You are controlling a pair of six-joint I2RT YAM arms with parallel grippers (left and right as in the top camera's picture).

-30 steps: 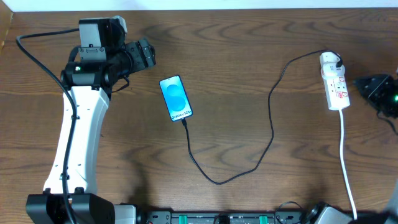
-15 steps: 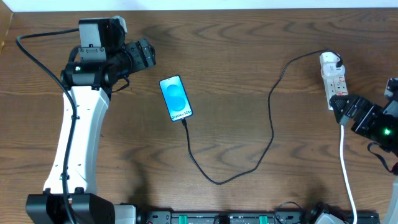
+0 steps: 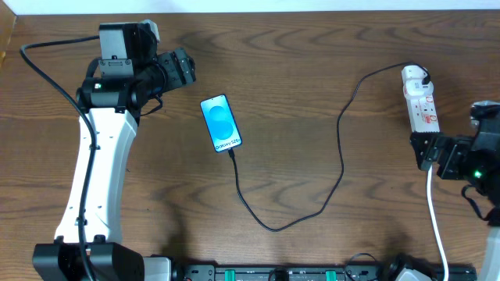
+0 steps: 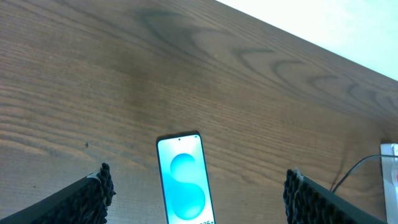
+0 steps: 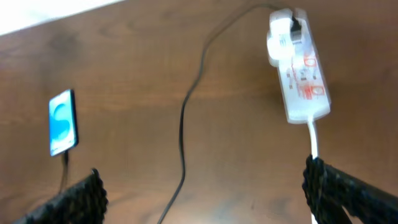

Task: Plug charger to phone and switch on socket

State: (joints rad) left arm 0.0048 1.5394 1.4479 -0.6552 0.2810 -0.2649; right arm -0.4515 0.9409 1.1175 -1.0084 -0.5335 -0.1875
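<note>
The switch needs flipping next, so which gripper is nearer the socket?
Right. The right gripper hovers just off the socket's lead end; the left gripper is far off on the opposite side, beyond the phone.

A dark brown wooden table (image 3: 312, 62) with wavy grain is filling nearly the whole overhead view. A plain white surface (image 3: 234, 5) is running just beyond the table's far edge. Soft, even light is falling across the table.
</note>
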